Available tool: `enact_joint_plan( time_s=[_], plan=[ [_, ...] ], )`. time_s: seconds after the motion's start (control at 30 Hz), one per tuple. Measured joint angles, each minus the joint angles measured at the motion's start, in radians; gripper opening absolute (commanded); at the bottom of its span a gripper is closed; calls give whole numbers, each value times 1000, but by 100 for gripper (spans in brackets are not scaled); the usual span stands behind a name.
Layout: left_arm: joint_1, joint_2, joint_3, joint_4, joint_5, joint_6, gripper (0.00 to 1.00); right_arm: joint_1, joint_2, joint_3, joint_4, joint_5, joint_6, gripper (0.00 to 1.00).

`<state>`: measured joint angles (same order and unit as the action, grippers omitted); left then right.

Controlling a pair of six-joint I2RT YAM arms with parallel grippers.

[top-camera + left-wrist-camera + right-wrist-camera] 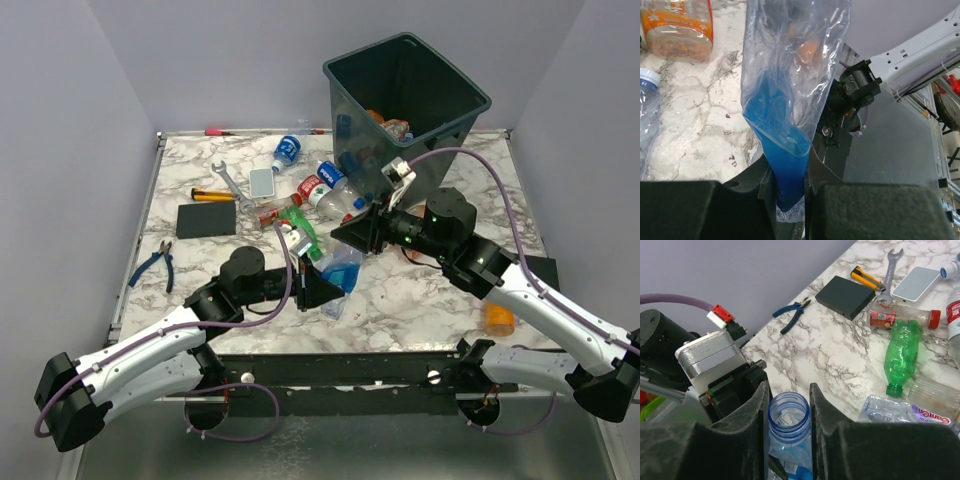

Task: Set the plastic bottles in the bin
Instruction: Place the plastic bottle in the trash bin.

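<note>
A crushed blue-tinted plastic bottle (343,270) hangs over the table's middle, held at both ends. My left gripper (324,290) is shut on its flattened blue bottom (785,165). My right gripper (788,390) is shut on its open, capless neck (788,412), one finger on each side. The bin (400,80) stands tilted at the back right with some bottles (385,125) inside. Loose on the table lie a green bottle (902,352), a small red-labelled bottle (900,317), a crumpled clear one (895,410), a blue-labelled one (288,150) and an orange one (498,318).
At the table's left are a black slab (845,296), blue-handled pliers (155,265), a wrench (228,178), a yellow knife (865,277) and a grey slab (262,182). An orange bottle (682,27) lies at the table's right. The two arms' wrists nearly meet.
</note>
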<state>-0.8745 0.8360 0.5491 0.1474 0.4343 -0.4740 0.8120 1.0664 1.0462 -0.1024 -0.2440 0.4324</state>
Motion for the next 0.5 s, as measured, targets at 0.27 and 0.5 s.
enact_joint_plan(
  time_s=[0.27, 0.5],
  plan=[
    [-3, -64, 0, 6, -76, 4, 99, -3, 14, 111, -155, 40, -61, 0],
    [-3, -306, -43, 34, -362, 89, 99, -2, 78, 529, -307, 266, -185, 0]
  ],
)
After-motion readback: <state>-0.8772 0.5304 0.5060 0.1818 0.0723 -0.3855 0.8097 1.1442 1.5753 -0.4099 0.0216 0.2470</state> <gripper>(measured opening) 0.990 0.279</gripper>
